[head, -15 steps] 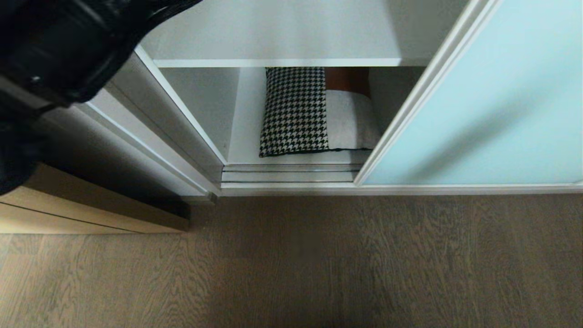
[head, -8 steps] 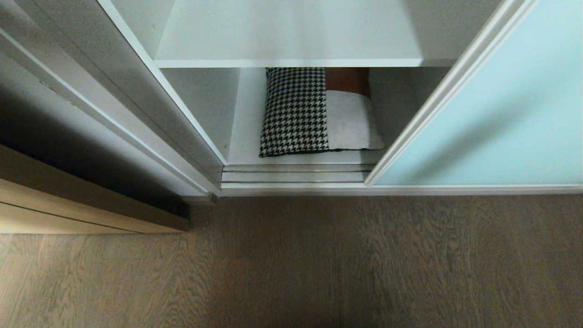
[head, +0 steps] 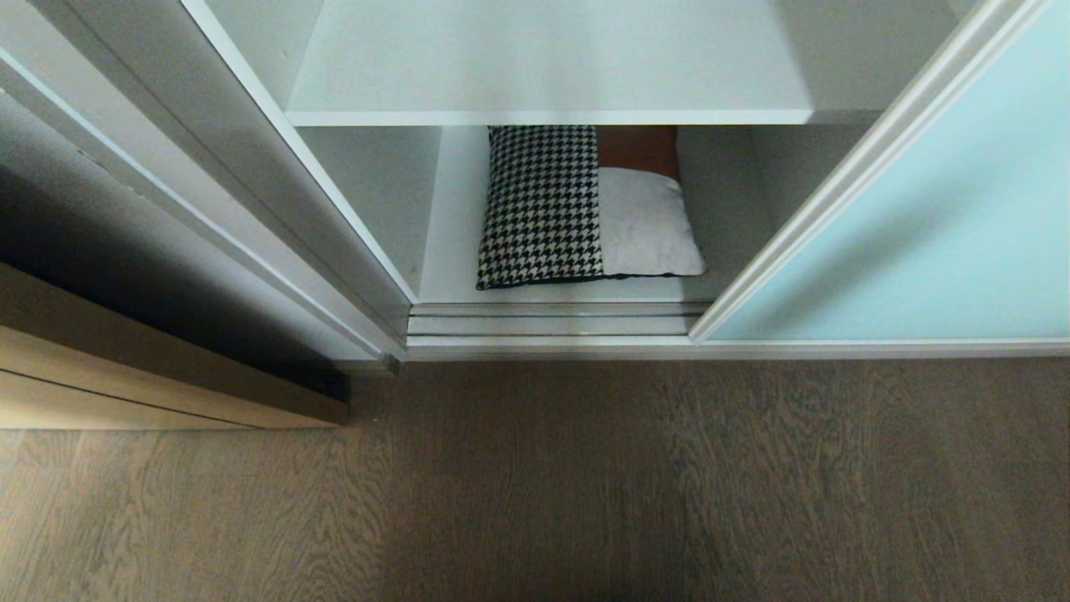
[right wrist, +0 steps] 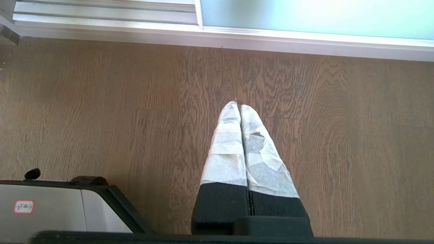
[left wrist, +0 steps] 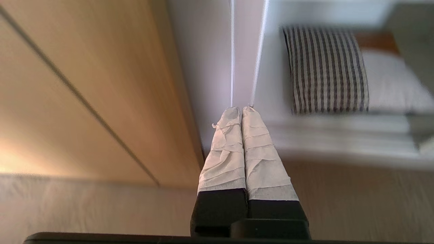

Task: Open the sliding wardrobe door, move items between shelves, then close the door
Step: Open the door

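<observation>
Tall pale aqua frosted-glass sliding wardrobe door (head: 919, 242) with thin silvery-white frame, standing partly open at the right of the compartment; its leading edge leaves the lower opening exposed. On the bottom white shelf board (head: 451, 259), a black-and-white houndstooth cushion (head: 542, 205) lies near the front edge, long axis running front to back; a plain cream textured panel forms its right side. The upper flat white shelf (head: 543, 79) is above it. A brown patch behind the cream panel is part of the same cushion. Left gripper (left wrist: 241, 109), tape-wrapped fingers pressed together and holding nothing, points toward the wardrobe's left jamb beside a light oak panel (left wrist: 84, 84); the houndstooth cushion lies ahead and toward the door side. Right gripper (right wrist: 238, 105), fingers likewise closed and empty, hangs over the grey-brown wood floor (head: 585, 485) before the door's bottom rail. Judged: the left arm is nearer the cushion.
</observation>
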Motion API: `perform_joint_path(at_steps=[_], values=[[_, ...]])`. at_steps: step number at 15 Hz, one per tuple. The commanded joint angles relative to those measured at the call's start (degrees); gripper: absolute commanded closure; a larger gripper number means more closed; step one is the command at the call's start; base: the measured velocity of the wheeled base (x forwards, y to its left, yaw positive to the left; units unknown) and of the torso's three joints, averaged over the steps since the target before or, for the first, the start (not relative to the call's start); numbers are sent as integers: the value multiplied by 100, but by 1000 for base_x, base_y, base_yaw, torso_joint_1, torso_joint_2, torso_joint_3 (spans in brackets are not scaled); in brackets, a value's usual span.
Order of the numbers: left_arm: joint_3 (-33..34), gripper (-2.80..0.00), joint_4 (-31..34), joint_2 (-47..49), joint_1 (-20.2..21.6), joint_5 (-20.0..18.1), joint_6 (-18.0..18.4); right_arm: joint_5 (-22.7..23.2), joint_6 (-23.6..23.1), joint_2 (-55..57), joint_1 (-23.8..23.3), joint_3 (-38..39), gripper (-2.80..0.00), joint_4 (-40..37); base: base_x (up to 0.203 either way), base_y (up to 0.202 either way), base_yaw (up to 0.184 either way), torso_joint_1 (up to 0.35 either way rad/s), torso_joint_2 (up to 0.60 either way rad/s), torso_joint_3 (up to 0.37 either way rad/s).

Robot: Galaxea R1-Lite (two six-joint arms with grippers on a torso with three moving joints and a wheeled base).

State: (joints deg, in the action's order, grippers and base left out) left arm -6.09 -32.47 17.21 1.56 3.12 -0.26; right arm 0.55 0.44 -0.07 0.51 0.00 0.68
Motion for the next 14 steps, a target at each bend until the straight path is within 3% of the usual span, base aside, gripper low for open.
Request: perform_joint_path(at_steps=[1,4,6,8,10,12,14], values=[[607,0,272,-766,7,-282,18,0,0,-19,2,0,0,2,0,0,0,0,0,0],[614,0,1628,-1703,-26,-549,180,-2,0,-19,2,1,0,2,0,0,0,0,0,0],[617,0,2676,-1727,-38,-315,344,3,0,-19,2,4,0,2,0,0,0,0,0,0],[618,0,3305,-1704,-41,-243,384,0,0,-19,2,1,0,2,0,0,0,0,0,0],[618,0,3317,-1704,-41,-258,403,6,0,-19,2,1,0,2,0,0,0,0,0,0],[618,0,3315,-1699,-41,-508,866,2,0,-19,2,9,0,2,0,0,0,0,0,0],[618,0,3321,-1704,-41,-564,835,7,-28,-19,2,9,0,-7,0,0,0,0,0,0]])
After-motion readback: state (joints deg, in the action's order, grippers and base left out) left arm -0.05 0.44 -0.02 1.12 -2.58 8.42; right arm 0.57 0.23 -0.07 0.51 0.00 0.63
